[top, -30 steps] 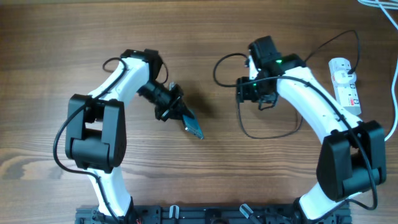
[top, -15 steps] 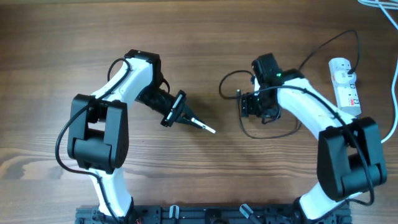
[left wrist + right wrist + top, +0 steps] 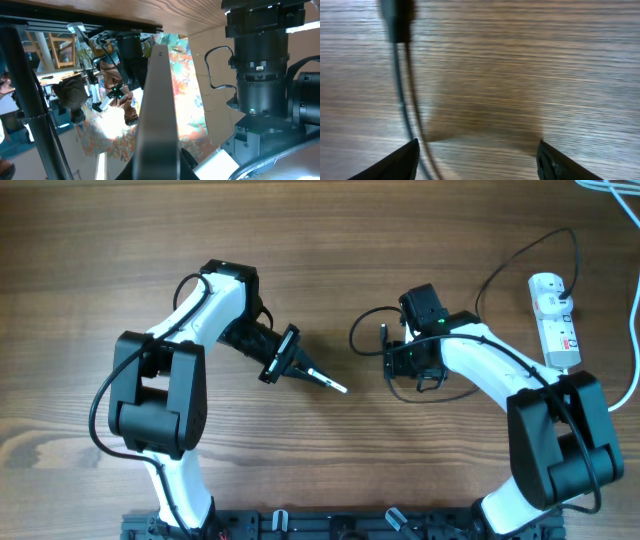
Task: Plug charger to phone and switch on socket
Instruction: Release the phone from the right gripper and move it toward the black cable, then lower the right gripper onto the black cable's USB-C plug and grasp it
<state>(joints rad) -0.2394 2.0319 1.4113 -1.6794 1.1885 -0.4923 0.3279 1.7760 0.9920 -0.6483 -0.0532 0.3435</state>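
My left gripper (image 3: 303, 369) is shut on the phone (image 3: 328, 384) and holds it edge-on above the table, so it shows as a thin white sliver. In the left wrist view the phone (image 3: 159, 115) is a dark edge rising from between the jaws. My right gripper (image 3: 400, 365) is open and low over the table, beside a loop of the thin black charger cable (image 3: 352, 338). In the right wrist view the gripper (image 3: 477, 152) is empty. The cable (image 3: 399, 100) runs just inside the left finger (image 3: 395, 162). Its black plug tip (image 3: 397, 20) lies ahead on the wood. The white power strip (image 3: 556, 320) lies at the far right.
The thick white cord (image 3: 612, 198) leaves the table at the top right corner. The charger cable arcs from the adapter (image 3: 545, 286) on the strip over towards my right arm. Both arm bases stand at the front edge.
My left gripper turned the phone from flat to edge-on and shifted slightly right, then held still. My right gripper moved towards the front of the table, and the cable loop shifted with it.
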